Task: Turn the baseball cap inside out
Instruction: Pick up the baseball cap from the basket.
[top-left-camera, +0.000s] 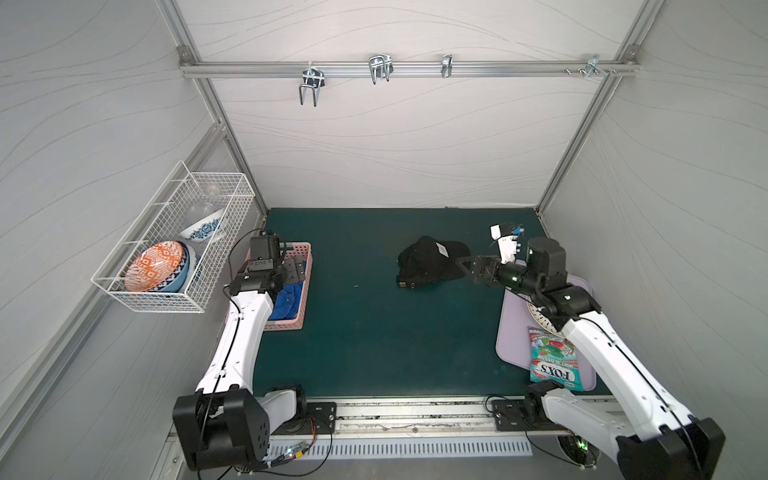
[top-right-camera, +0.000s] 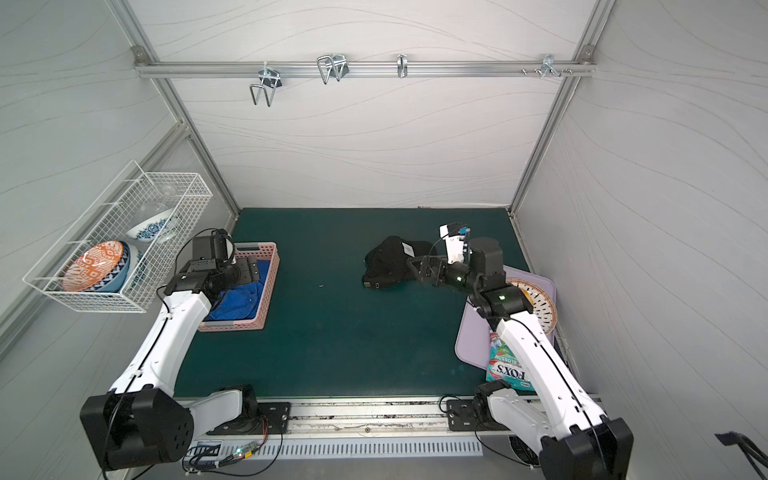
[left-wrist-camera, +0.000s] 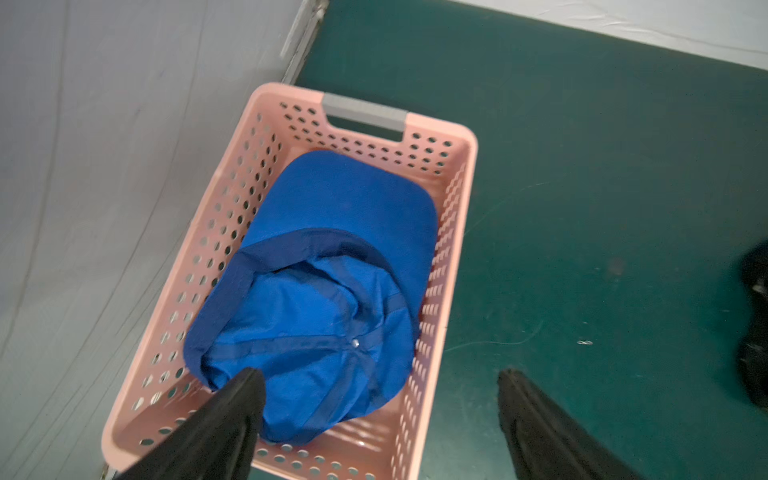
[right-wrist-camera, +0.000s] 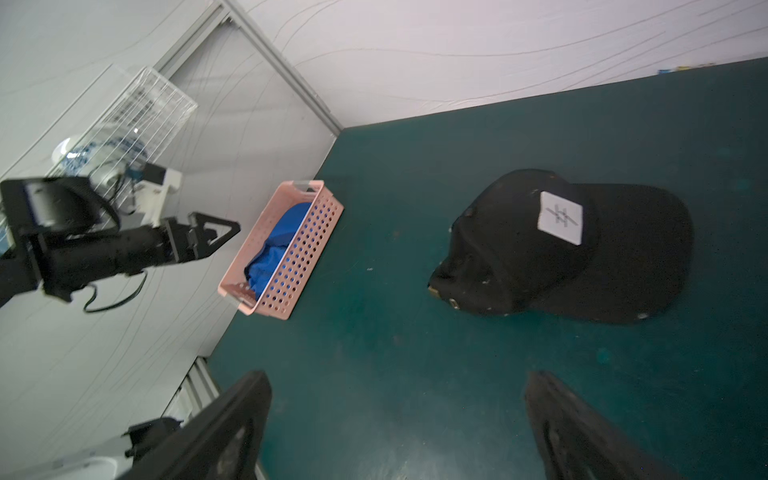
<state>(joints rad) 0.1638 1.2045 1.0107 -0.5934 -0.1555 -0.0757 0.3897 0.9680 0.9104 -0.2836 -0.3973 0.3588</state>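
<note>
A black baseball cap (top-left-camera: 428, 262) (top-right-camera: 390, 262) (right-wrist-camera: 561, 249) with a white square patch lies crown up on the green mat, right of centre. My right gripper (top-left-camera: 463, 266) (top-right-camera: 413, 266) (right-wrist-camera: 397, 378) hovers open just right of its brim, with nothing between the fingers. A blue cap (left-wrist-camera: 324, 291) (top-left-camera: 291, 299) (right-wrist-camera: 278, 245) lies in the pink basket (left-wrist-camera: 457, 208) (top-left-camera: 291, 324) with taped seams showing. My left gripper (left-wrist-camera: 378, 374) (top-left-camera: 297, 268) (top-right-camera: 251, 270) hangs open above that basket, holding nothing.
A white wire basket (top-left-camera: 174, 249) with patterned bowls hangs on the left wall. A purple tray (top-left-camera: 511, 332) at the right holds a candy bag (top-left-camera: 552, 357) and a plate (top-right-camera: 536, 303). Metal hooks (top-left-camera: 378, 68) hang on the back rail.
</note>
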